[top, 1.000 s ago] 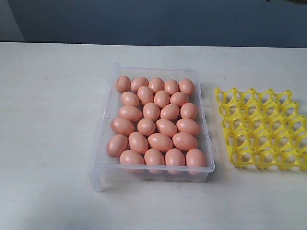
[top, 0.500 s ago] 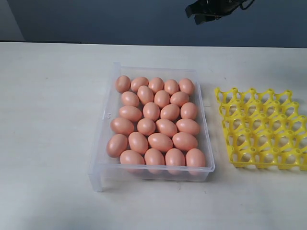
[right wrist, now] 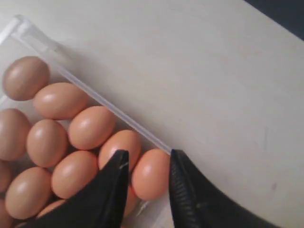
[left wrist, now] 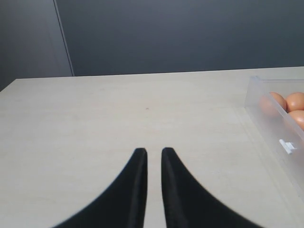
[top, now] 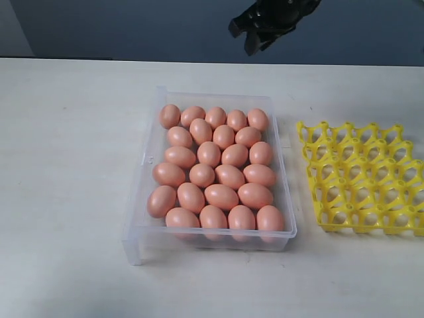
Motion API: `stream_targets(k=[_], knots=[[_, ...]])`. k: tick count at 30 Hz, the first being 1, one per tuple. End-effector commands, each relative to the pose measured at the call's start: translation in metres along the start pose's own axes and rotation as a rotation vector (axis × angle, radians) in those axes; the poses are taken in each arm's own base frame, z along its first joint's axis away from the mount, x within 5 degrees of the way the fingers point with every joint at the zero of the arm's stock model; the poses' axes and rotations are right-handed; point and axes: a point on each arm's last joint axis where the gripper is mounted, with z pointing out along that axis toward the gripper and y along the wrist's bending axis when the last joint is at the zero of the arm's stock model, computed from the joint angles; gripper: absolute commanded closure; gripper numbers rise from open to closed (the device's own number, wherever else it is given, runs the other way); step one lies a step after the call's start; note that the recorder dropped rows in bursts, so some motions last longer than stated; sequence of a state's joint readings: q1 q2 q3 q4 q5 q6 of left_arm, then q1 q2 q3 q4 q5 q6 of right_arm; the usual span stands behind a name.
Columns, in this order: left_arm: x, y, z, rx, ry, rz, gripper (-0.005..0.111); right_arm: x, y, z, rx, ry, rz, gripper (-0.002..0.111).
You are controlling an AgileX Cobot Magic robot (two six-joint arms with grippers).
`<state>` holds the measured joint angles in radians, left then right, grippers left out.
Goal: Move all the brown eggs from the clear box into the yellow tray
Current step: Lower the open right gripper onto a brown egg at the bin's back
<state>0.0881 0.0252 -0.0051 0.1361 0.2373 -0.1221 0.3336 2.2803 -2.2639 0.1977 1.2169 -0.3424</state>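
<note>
Hovering at one o'clock of the clear box, right pincer apart (empty); first pickup pending: descend, straddle the corner egg, close.

A shallow rectangular clear plastic box sits near the middle of the pale flat desk, its long sides running front to back. The smooth oval orange-brown eggs all lie inside it, one layer deep, packed side by side from wall to wall. To the right of the box, on the desk and apart from it, lies the bright yellow plastic egg tray, which runs off the view's right edge. The right gripper hangs above the box's far end. The left gripper is over bare desk, with the box nearby.
</note>
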Motion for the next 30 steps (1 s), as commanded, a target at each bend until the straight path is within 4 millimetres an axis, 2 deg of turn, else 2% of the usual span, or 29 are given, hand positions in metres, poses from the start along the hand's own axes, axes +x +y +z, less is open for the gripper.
stream_targets(k=[1, 4, 11, 14, 15, 16, 17, 18, 19, 21, 24, 30], knots=[[0.002, 0.000, 0.000, 0.000, 0.007, -0.001, 0.095, -0.009, 0.041, 0.004, -0.021, 0.006, -0.073, 0.078], [0.002, 0.000, 0.000, 0.000, 0.007, -0.001, 0.095, -0.007, 0.061, 0.008, 0.032, 0.048, -0.114, 0.078], [0.002, 0.000, 0.000, 0.000, 0.007, -0.001, 0.095, 0.037, 0.088, 0.019, -0.045, 0.228, -0.151, 0.078], [0.002, 0.000, 0.000, 0.000, 0.007, -0.001, 0.095, 0.039, 0.092, 0.027, -0.092, 0.235, -0.145, 0.078], [0.002, 0.000, 0.000, 0.000, 0.007, -0.001, 0.095, 0.040, 0.094, 0.035, -0.130, 0.237, -0.158, 0.074], [0.002, 0.000, 0.000, 0.000, 0.007, -0.001, 0.095, 0.040, 0.095, 0.042, -0.146, 0.234, -0.160, 0.069], [0.002, 0.000, 0.000, 0.000, 0.007, -0.001, 0.095, 0.041, 0.097, 0.052, -0.168, 0.238, -0.172, 0.055], [0.002, 0.000, 0.000, 0.000, 0.007, -0.001, 0.095, 0.043, 0.095, 0.059, -0.163, 0.252, -0.179, 0.048], [0.002, 0.000, 0.000, 0.000, 0.007, -0.001, 0.095, 0.044, 0.097, 0.070, -0.142, 0.248, -0.195, 0.046], [0.002, 0.000, 0.000, 0.000, 0.007, -0.001, 0.095, 0.041, 0.097, 0.085, -0.115, 0.197, -0.203, 0.048], [0.002, 0.000, 0.000, 0.000, 0.007, -0.001, 0.095, 0.032, 0.099, 0.094, -0.082, 0.091, -0.203, 0.048], [0.002, 0.000, 0.000, 0.000, 0.007, -0.001, 0.095, 0.032, 0.096, 0.112, -0.060, 0.057, -0.202, 0.048]])
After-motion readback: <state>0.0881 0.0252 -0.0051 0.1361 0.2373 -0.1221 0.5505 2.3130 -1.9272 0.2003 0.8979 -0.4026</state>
